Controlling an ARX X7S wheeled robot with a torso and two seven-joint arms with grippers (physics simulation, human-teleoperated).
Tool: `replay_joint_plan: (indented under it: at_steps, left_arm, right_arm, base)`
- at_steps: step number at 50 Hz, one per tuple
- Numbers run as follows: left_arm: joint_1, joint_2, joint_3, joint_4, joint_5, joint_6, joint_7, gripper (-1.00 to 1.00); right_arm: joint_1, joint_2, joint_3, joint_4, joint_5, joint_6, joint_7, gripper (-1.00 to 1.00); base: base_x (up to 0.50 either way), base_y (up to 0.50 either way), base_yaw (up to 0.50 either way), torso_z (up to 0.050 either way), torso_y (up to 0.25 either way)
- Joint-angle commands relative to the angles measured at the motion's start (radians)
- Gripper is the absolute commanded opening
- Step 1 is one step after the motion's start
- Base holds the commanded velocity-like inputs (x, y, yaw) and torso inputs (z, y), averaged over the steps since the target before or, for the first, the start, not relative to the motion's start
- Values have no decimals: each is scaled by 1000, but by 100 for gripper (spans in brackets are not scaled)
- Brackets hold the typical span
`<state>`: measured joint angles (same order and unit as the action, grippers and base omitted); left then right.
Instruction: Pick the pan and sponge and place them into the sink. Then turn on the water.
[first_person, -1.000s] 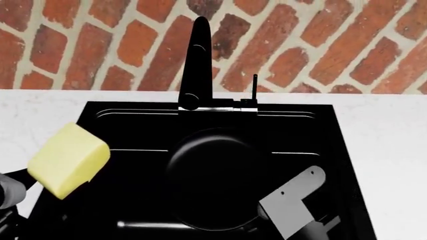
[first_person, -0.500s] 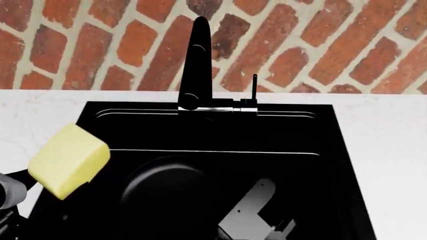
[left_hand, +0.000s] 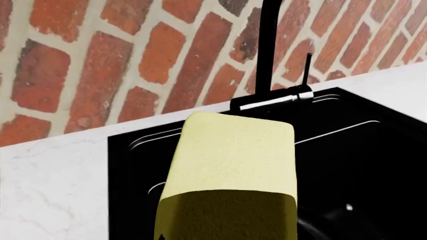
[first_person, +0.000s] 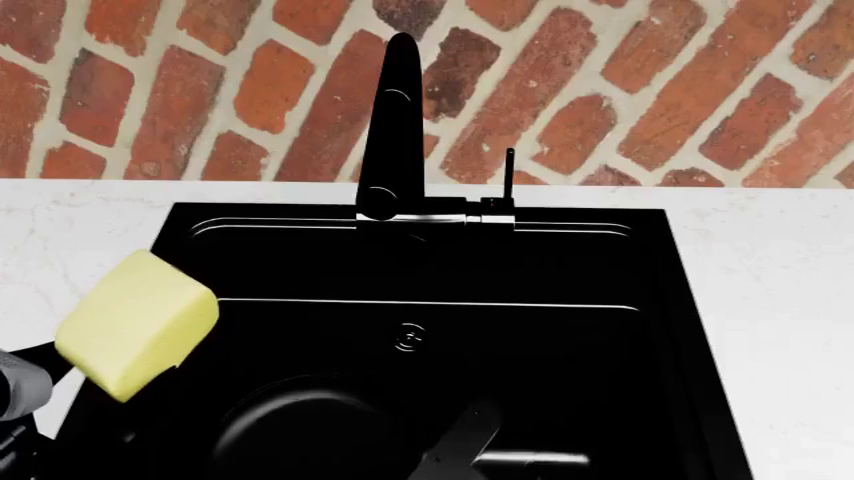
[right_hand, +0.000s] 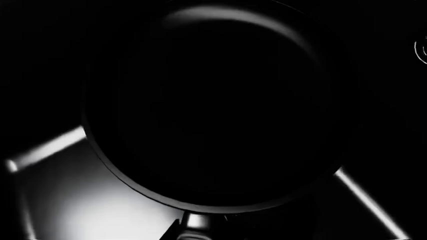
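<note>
Your right gripper (first_person: 461, 440) has carried the pan (first_person: 307, 430) through the air to above the sink's (first_person: 667, 330) near-left edge, its grip unreadable against black; your left gripper clamps the sponge (first_person: 134, 322) above the left rim; basin lies just rightward.

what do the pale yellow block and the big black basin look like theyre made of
Pale yellow sponge block: probably soft foam, matte, with a finely grainy surface and rounded corners. Large rectangular black sink basin: glossy and hard, with thin bright highlights along its ledge; coated metal or composite, unclear which.
</note>
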<state>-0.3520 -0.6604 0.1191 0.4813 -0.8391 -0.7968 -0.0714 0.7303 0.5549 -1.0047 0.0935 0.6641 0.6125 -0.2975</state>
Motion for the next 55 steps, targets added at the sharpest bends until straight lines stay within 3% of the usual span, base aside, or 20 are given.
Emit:
replay_joint_plan:
  at_steps: [1, 35, 36, 48, 55]
  left_arm:
    - [37, -24, -35, 5, -28, 22, 4, -100]
    - [21, -13, -11, -7, -21, 22, -3, -100]
    - [26, -17, -14, -6, -23, 24, 0, -100]
    - [12, -11, -2, -5, -22, 15, -10, -100]
    - [9, -10, 5, -7, -20, 15, -10, -100]
  right_arm:
    - [3, -76, -4, 124, -36, -69, -47, -100]
    - [-38, -127, -31, 221, -41, -86, -67, -100]
    - [-39, -127, -32, 221, -41, -86, -67, 100]
    - [-38, -114, -27, 203, -28, -66, -59, 100]
    - [-20, -61, 7, 89, 4, -15, -5, 100]
  base:
    - [0, 0, 0, 0, 0]
    - [0, 0, 0, 1, 2]
    - [0, 0, 0, 0, 0]
    - [0, 0, 0, 0, 0]
    - [0, 0, 0, 0, 0]
